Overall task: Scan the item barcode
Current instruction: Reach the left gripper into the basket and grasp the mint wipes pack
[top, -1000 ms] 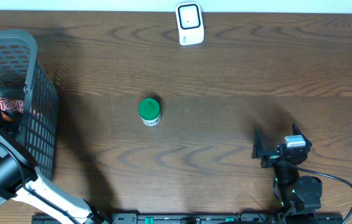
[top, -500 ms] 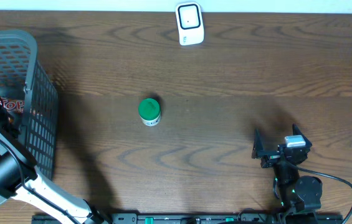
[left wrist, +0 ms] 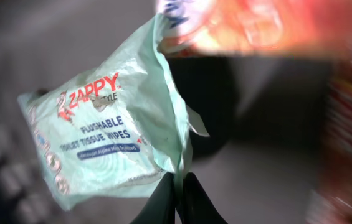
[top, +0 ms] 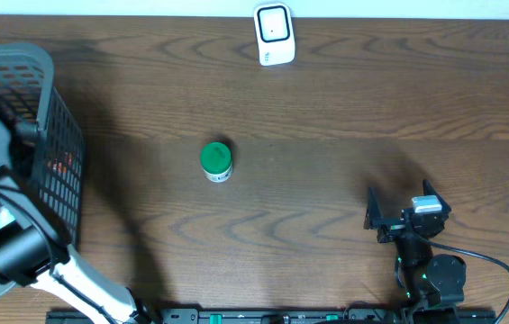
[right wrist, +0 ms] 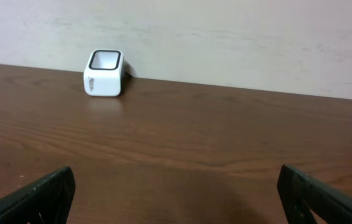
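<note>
Now that the left pincer [left wrist: 177, 183] has snapped shut on the edge of the wipes pack [left wrist: 101, 137] — inside the basket [top: 60, 135], far left — item is gripped, about to be let go inside the basket; right pincer [right wrist: 176, 190] wide open, empty.

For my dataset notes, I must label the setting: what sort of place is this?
Probably a mock shop checkout: a white barcode scanner stands at the far edge of the wooden table, and there is a grey basket of packaged goods, and a pack of flushable wipes.
</note>
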